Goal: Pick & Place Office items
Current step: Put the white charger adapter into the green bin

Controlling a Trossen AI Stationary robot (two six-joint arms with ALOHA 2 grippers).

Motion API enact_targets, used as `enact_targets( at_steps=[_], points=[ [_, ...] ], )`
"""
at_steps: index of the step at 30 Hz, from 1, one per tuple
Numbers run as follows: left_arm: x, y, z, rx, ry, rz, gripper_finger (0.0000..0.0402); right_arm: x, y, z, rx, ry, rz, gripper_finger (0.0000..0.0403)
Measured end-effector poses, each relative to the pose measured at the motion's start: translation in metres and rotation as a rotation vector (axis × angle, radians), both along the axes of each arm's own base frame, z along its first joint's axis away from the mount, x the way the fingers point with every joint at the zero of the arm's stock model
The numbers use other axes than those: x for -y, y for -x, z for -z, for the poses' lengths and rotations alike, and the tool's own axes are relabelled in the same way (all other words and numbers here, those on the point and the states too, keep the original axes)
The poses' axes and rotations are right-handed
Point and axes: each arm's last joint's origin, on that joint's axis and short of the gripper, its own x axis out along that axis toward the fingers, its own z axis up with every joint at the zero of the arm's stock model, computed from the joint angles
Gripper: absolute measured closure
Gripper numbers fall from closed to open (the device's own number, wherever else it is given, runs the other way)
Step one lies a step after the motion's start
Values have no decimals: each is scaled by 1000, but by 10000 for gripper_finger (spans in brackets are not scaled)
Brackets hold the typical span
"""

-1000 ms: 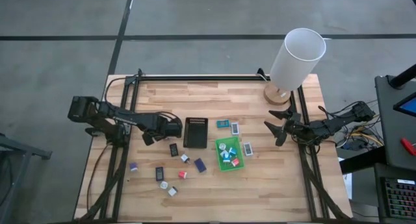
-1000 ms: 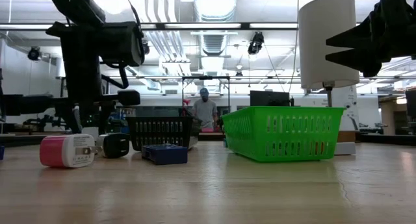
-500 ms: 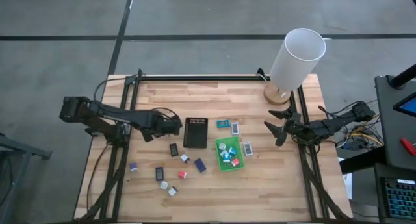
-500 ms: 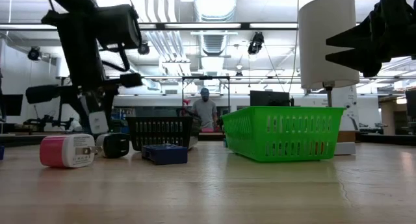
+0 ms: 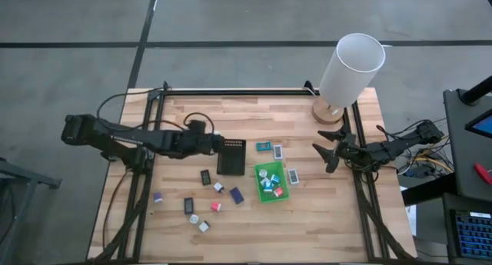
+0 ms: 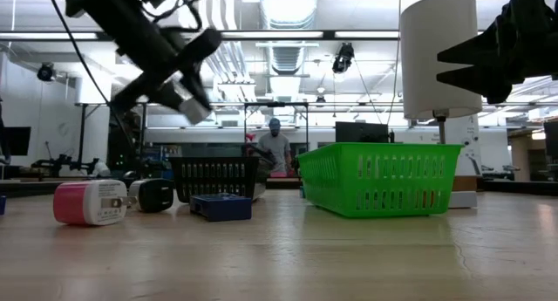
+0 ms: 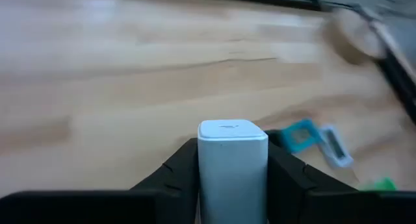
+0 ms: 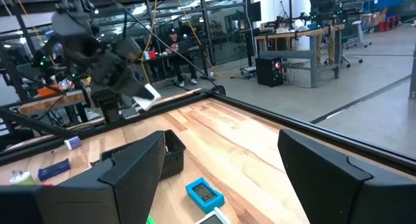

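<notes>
In the high view the left gripper [image 5: 217,144] sits just left of centre, at the left edge of the black ribbed tray [image 5: 231,157], raised off the tabletop [image 5: 307,211]. It pinches a white block [image 7: 232,162] between its fingers [image 7: 175,174]. The right gripper [image 5: 324,152] waits at the right side of the frame, fingers spread, holding nothing. The green tray [image 5: 269,181], right of centre, holds several office items [image 5: 268,182]. More lie loose on the wood: teal and white packets [image 5: 269,149] above the green tray, and pink-red, dark blue and black pieces [image 5: 216,207] lower left.
</notes>
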Motion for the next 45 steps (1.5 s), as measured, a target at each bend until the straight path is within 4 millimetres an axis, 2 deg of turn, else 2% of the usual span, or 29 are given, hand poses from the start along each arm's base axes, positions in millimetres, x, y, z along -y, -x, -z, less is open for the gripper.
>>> enact_targets(
  at_steps=[12,15,25,31,45],
  points=[
    [10,-28,-24,59,-344,554,277,0,0,0,0,0,0,94],
    [14,-36,-21,96,-429,688,277,0,0,0,0,0,0,96],
    [22,-68,9,172,-591,989,277,0,0,0,0,0,0,108],
    [26,-87,27,258,-611,1059,276,0,0,0,0,0,0,102],
    [32,-134,56,246,-561,1188,275,0,0,0,0,0,0,101]
  ],
)
